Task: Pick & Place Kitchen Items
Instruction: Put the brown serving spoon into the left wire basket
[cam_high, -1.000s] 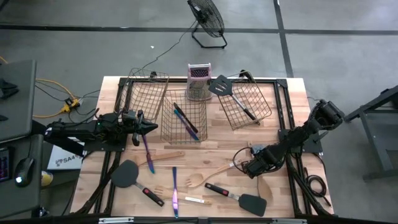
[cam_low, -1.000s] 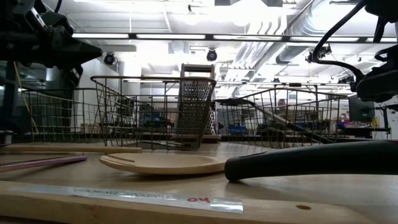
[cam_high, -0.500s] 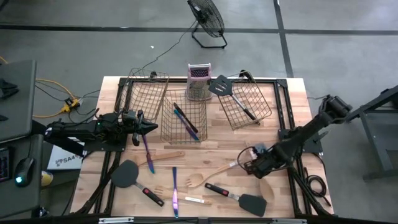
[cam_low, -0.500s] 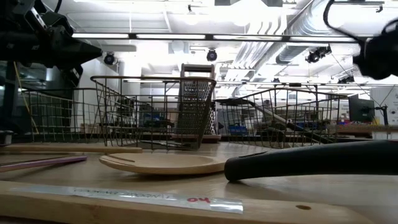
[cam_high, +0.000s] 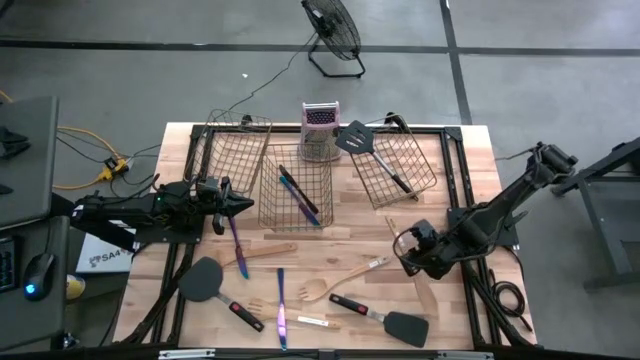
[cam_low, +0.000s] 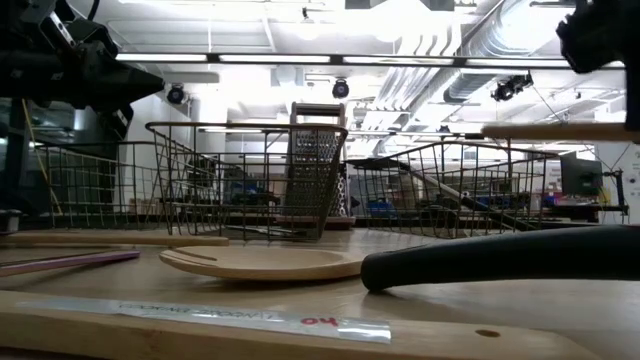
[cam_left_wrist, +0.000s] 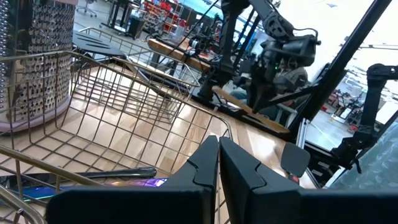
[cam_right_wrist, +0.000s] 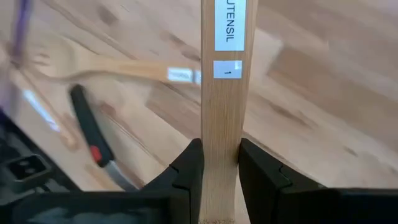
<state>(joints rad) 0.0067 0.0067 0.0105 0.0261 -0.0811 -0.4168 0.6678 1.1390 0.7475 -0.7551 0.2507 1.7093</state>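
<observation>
My right gripper (cam_right_wrist: 219, 168) hangs over the table's right part (cam_high: 413, 250), shut on a pale wooden utensil (cam_low: 550, 131) with a white label. My left gripper (cam_high: 240, 203) is shut and empty, level beside the middle basket (cam_high: 297, 187), which holds purple-blue cutlery. On the table lie a wooden fork (cam_high: 345, 278), a wooden spatula (cam_high: 265, 252), two black spatulas (cam_high: 205, 280) (cam_high: 385, 318) and purple cutlery (cam_high: 281, 305). Another black spatula (cam_high: 355, 138) rests on the right basket (cam_high: 400, 165). My right gripper pinches the wooden utensil's flat handle (cam_right_wrist: 221, 134) by its two narrow edges between the two fingers (cam_right_wrist: 186, 168). The fingers slant down from above and lie across the handle. The utensil is lifted clear of the table and shows about level in the low view.
A metal box grater (cam_high: 320, 130) stands at the far edge between the baskets. The left basket (cam_high: 230, 150) stands at the far left. The near half of the table holds scattered utensils. Black frame bars run along the table's right side (cam_high: 460, 190).
My right gripper has risen and drifted a little toward the table's far edge, turning as it went. It has stayed shut on the wooden utensil, which has come up clear of the table with it.
</observation>
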